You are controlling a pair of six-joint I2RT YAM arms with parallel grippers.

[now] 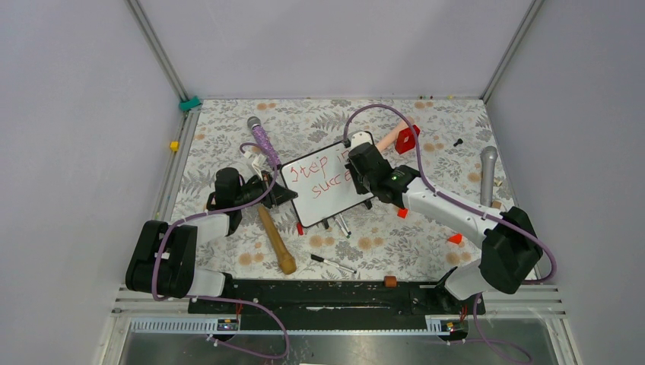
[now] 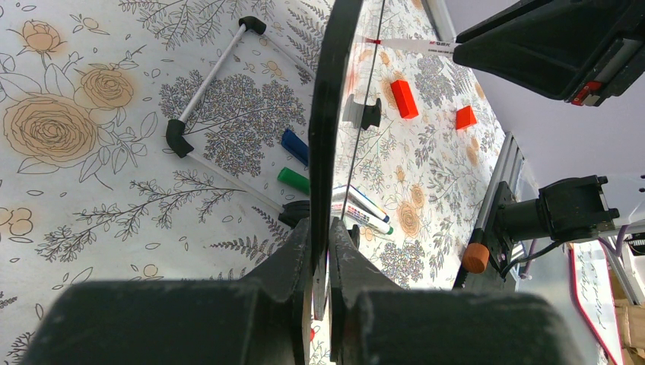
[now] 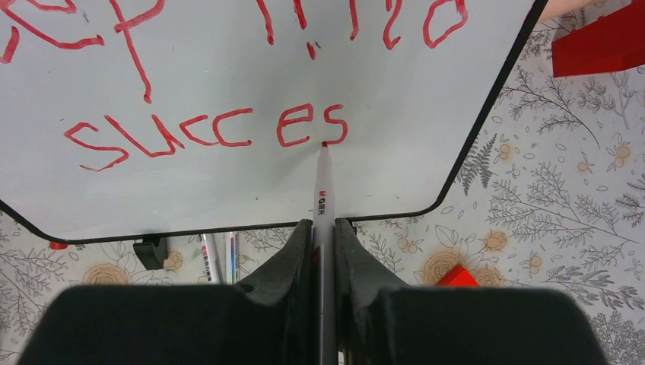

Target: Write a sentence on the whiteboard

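The whiteboard (image 1: 323,194) sits tilted at the middle of the table. My left gripper (image 1: 275,192) is shut on its left edge. In the left wrist view the board (image 2: 325,114) shows edge-on, its black frame pinched between the jaws of that gripper (image 2: 328,228). The sentence (image 3: 228,129) is in red: part of "step into" on top and "succes" below. My right gripper (image 3: 323,226) is shut on a grey marker (image 3: 322,190). The marker's red tip touches the board at the foot of the last "s". From above, the right gripper (image 1: 357,173) covers the board's right part.
A wooden pestle (image 1: 275,239) lies near the left arm and a purple microphone (image 1: 262,137) behind it. Loose markers (image 1: 338,224) lie under the board's near edge, with a black pen (image 1: 332,263) nearer. A red block (image 1: 407,139) and a grey microphone (image 1: 487,175) lie to the right.
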